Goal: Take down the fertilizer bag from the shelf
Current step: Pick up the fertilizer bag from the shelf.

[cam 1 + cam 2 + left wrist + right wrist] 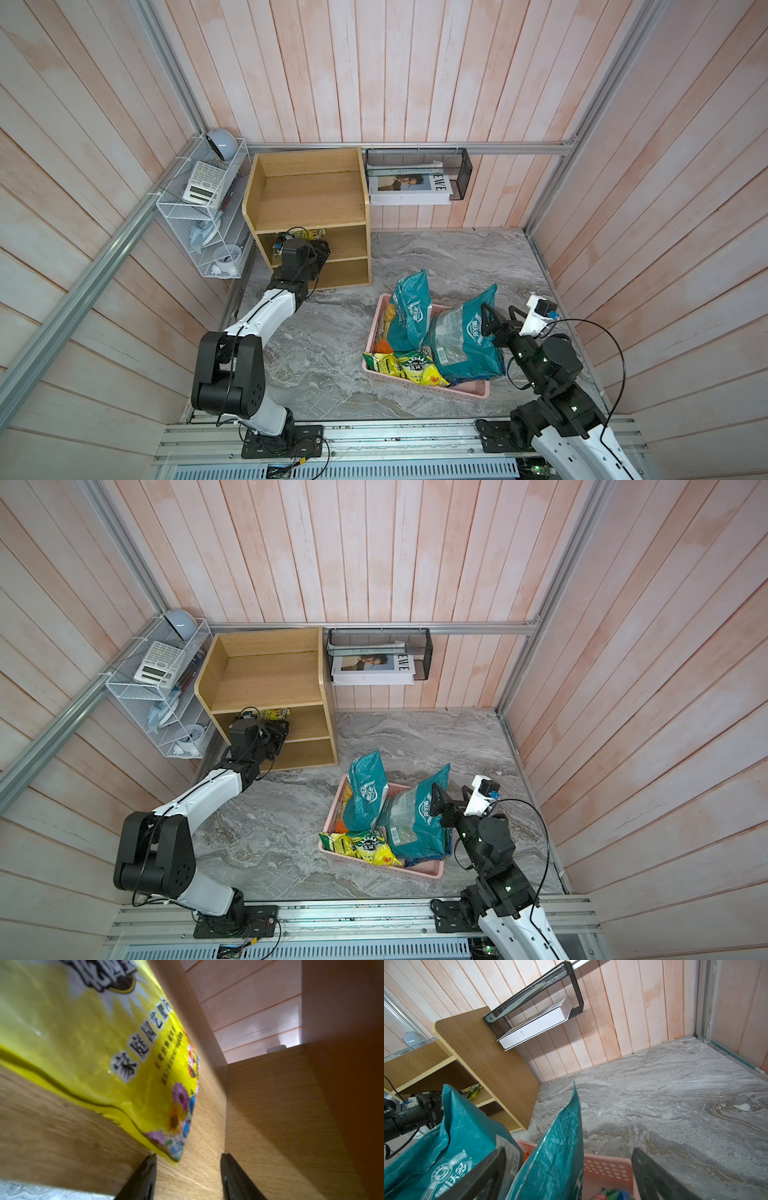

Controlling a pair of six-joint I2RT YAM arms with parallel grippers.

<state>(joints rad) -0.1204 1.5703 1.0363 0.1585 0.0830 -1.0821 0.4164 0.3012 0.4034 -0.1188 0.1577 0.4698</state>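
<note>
One slick, floppy-looking fertilizer bag (93, 1047) seems best pinched at the corner between the left gripper's (189, 1155) parted jaws.

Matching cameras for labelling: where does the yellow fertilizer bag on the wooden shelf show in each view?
A top view: yellow fertilizer bag in the middle tier of the shelf, just beyond the left gripper.
A top view: same tier, same spot.
Left wrist: close up, on the tier board, corner between the open jaws.
Right wrist: small yellow corner on that tier, past a teal bag.
Shared landmark: the shelf.
</note>
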